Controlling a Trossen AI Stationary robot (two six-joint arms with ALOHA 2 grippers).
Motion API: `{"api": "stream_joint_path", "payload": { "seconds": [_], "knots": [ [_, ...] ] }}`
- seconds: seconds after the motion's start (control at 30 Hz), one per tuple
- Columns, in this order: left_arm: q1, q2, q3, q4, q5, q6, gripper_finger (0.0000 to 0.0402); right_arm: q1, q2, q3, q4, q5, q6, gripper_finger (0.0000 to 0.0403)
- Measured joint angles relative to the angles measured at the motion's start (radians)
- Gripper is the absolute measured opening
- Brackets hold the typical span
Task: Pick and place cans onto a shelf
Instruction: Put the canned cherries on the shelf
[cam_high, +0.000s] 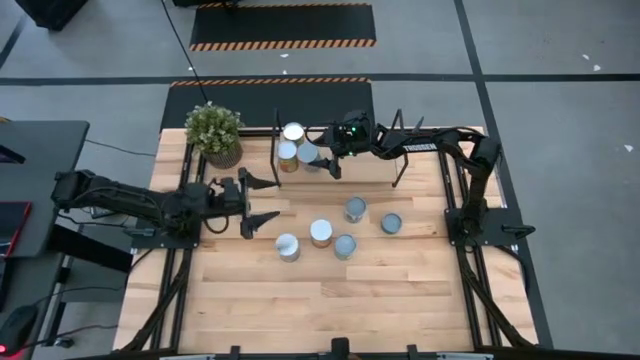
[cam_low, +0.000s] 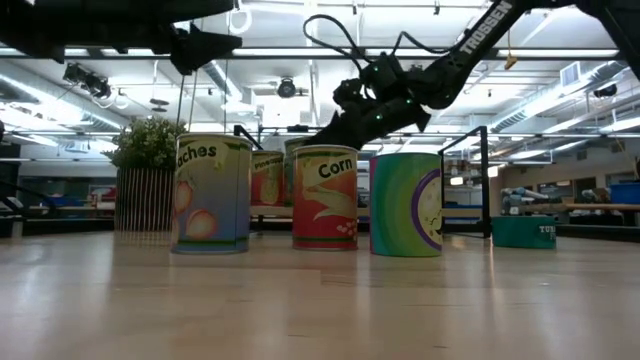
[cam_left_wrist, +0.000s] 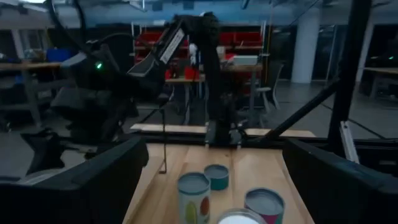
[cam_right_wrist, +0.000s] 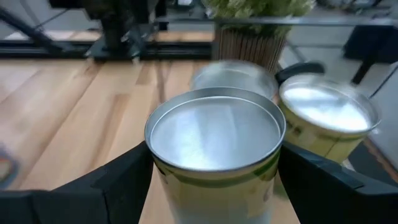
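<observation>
The right gripper (cam_high: 328, 160) is clamped on a can (cam_right_wrist: 214, 134) over the shelf (cam_high: 345, 170), beside two placed cans (cam_high: 291, 140). The left gripper (cam_high: 262, 201) waits with fingers apart near the loose cans (cam_high: 321, 233), ready for the next pick.

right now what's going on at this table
The right gripper holds a can between its fingers at the shelf, beside two cans already standing there by the potted plant. The left gripper hovers open over the table, holding nothing. Five more cans stand loose mid-table, not yet shelved.
</observation>
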Motion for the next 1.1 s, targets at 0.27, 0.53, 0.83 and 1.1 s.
{"api": "stream_joint_path", "payload": {
  "seconds": [0.27, 0.53, 0.83, 1.1],
  "knots": [
    [0.004, -0.058, -0.052, 0.031, -0.046, 0.052, 0.0387, -0.024, 0.012, 0.0, -0.005, 0.022, -0.008, 0.0324],
    [0.004, -0.114, -0.07, 0.011, -0.046, 0.066, 0.0387, -0.036, 0.01, 0.0, -0.088, 0.105, -0.007, 0.0358],
    [0.004, -0.116, -0.07, -0.005, -0.055, 0.092, 0.0387, -0.039, -0.03, -0.001, -0.204, 0.242, -0.053, 0.0398],
    [0.004, -0.116, -0.07, -0.011, -0.068, 0.099, 0.0387, 0.013, -0.033, -0.002, -0.243, 0.319, -0.022, 0.0394]
  ]
}}
